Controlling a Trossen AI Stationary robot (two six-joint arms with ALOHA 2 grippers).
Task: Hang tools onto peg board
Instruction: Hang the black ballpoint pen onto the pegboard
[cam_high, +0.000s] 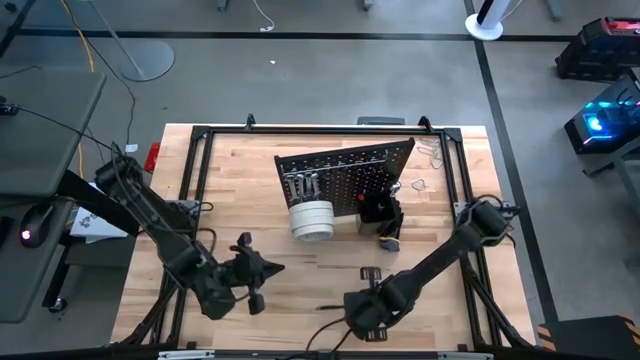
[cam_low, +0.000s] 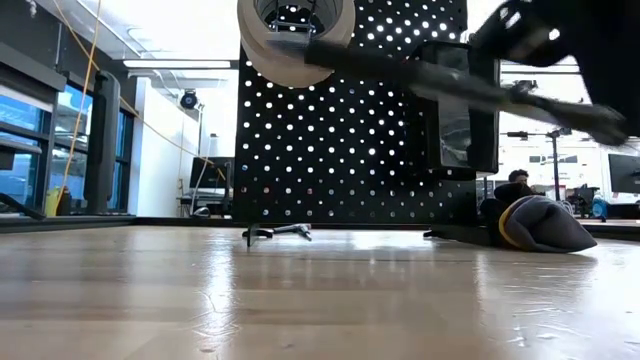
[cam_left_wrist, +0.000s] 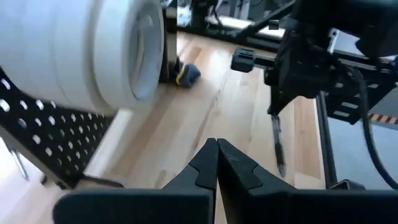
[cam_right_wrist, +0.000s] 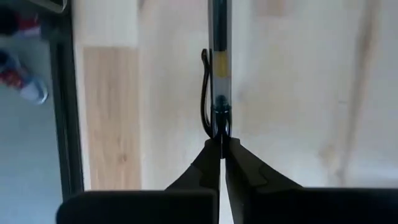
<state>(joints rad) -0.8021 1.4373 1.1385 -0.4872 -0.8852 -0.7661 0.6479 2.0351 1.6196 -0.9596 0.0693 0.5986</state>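
We're holding a slim pen (cam_right_wrist: 219, 68) in the right gripper (cam_right_wrist: 221, 138), fingers pinched on its end — its long axis is running straight out ahead of the fingertips. In the high view the right gripper (cam_high: 368, 312) is sitting at the table's near edge, well apart from the peg board (cam_high: 350, 172), which is standing upright w/ tape rolls (cam_high: 312, 220) already on it. The left gripper (cam_high: 250, 270) is waiting nearby — fingers closed, empty.

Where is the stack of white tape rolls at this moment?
In the high view, the white tape rolls hang on the peg board at its lower left, just below the silver wrenches.
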